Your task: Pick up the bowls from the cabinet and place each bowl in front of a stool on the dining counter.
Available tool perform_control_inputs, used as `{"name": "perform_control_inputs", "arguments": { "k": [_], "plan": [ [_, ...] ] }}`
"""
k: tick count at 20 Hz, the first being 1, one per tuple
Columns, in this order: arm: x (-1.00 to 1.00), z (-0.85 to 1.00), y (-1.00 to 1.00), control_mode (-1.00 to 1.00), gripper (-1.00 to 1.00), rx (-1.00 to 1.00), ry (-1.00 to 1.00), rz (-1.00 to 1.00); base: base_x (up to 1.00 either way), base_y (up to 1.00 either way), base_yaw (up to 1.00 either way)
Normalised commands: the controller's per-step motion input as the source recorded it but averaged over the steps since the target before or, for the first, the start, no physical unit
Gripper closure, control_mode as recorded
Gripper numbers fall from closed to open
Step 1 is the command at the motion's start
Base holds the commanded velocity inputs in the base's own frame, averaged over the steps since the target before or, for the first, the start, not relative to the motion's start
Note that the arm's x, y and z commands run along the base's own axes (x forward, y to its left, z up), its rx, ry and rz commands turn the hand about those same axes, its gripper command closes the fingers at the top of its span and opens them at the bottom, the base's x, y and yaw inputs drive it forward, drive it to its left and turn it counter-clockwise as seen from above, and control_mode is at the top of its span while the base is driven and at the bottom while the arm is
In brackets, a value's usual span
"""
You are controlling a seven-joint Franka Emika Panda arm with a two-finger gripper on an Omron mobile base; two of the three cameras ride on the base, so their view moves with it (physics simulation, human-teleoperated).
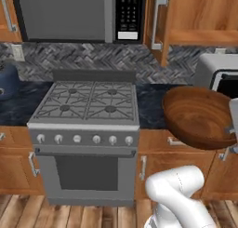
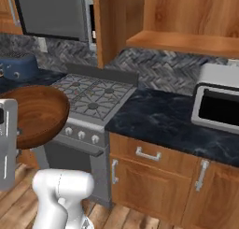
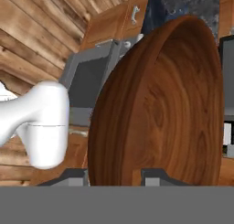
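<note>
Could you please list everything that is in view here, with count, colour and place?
wooden bowl: one, dark brown, held tilted above the floor, in front of the lower cabinets
stove: one, grey, between the lower cabinets
microwave: one, grey and black, above the stove
cabinet: one, orange-brown, door open, on the wall
toaster oven: one, white, on the black countertop
blue appliance: one, on the countertop on the stove's other side
pincer: one, dark tips, shut on the wooden bowl's rim

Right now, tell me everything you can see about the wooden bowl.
The wooden bowl is round, dark brown, with clear grain and a glossy inside. It looks empty. It hangs in the air in front of the lower cabinets, tilted, its opening facing up. The hand grips its rim, one finger on each side of the wall.
</note>
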Motion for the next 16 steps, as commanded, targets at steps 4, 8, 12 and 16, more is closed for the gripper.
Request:
{"name": "perform_control_inputs", "arguments": {
  "k": [4, 8, 12, 16],
  "plan": [
    [0.00, 0.00, 0.00, 1.00, 1.00, 0.00, 0.00, 0.00, 0.00, 0.76, 0.53],
    [0.00, 0.00, 0.00, 1.00, 1.00, 0.00, 0.00, 0.00, -0.03, 0.75, 0.55],
    [0.00, 0.00, 0.00, 1.00, 1.00, 0.00, 0.00, 0.00, -0.14, 0.76, 0.58],
    [0.00, 0.00, 0.00, 1.00, 1.00, 0.00, 0.00, 0.00, -0.02, 0.63, 0.64]
  ]
}}
